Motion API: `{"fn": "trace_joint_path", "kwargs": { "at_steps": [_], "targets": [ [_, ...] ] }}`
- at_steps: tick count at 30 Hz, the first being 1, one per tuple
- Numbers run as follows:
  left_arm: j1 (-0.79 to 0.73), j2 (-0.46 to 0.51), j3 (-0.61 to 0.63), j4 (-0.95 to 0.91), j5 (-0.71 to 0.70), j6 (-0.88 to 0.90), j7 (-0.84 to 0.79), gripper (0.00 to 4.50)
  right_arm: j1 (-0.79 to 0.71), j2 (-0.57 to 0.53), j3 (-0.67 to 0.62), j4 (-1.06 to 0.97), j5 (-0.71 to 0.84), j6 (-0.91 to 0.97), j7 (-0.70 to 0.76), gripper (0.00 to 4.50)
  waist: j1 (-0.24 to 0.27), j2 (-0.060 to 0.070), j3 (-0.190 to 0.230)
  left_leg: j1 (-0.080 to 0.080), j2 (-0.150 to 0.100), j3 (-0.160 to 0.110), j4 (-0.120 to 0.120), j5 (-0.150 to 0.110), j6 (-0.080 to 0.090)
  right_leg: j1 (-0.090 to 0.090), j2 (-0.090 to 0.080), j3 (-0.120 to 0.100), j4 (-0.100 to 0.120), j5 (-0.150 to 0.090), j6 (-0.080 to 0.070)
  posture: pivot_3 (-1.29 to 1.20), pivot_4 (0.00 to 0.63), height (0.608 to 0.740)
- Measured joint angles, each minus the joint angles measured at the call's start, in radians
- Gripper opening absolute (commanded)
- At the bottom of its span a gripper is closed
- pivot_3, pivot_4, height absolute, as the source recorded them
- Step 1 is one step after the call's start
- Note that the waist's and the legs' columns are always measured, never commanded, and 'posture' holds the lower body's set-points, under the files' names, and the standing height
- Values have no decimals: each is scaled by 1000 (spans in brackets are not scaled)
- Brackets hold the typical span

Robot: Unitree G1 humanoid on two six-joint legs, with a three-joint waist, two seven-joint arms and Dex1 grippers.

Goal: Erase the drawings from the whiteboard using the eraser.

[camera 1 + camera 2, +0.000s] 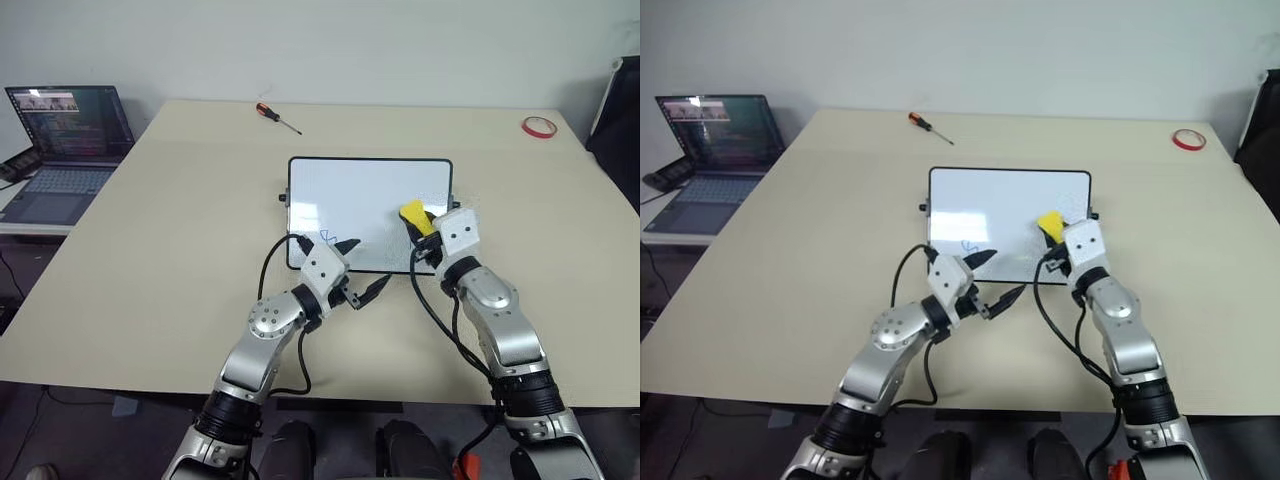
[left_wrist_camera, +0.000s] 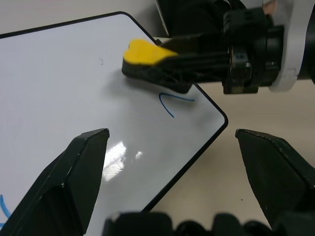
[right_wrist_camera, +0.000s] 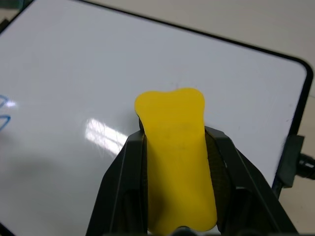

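One eraser [image 3: 176,157], clamped between right jaws

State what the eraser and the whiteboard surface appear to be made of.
Eraser: likely foam or soft plastic, matte yellow top without glare; dark underside looks felt-like. Whiteboard: glossy white coated panel, reflecting a light patch, with a thin black frame, probably plastic.

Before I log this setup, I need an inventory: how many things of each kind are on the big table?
Whiteboard: 1
Eraser: 1
Screwdriver: 1
Tape ring: 1
Total: 4
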Motion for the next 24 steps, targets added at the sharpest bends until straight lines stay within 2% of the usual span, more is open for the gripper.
{"fn": "trace_joint_path", "kwargs": {
  "at_steps": [8, 20, 24],
  "targets": [
    [6, 10, 0, -4, -3, 18, -2, 4500, 39, -40, 28, -54, -54, 91, 20, 1217, 0, 0, 0, 1, 0, 0, 0, 0, 0, 1, 0, 0, 0, 0, 0, 0, 150, 740],
    [51, 26, -3, -47, -7, 39, -6, 4500, 256, -119, 25, -281, -63, 262, 33, 1217, 3, 0, 0, 1, 0, -2, 1, 0, 0, 3, 0, -1, 0, 0, 1, 0, 150, 740],
    [49, 22, -4, -47, -7, 40, -12, 4500, 262, -114, 21, -286, -58, 262, 31, 1217, -1, 0, 0, 2, 0, -1, 1, 0, 0, 3, 0, -1, 0, 0, 1, 0, 150, 740]
  ]
}}
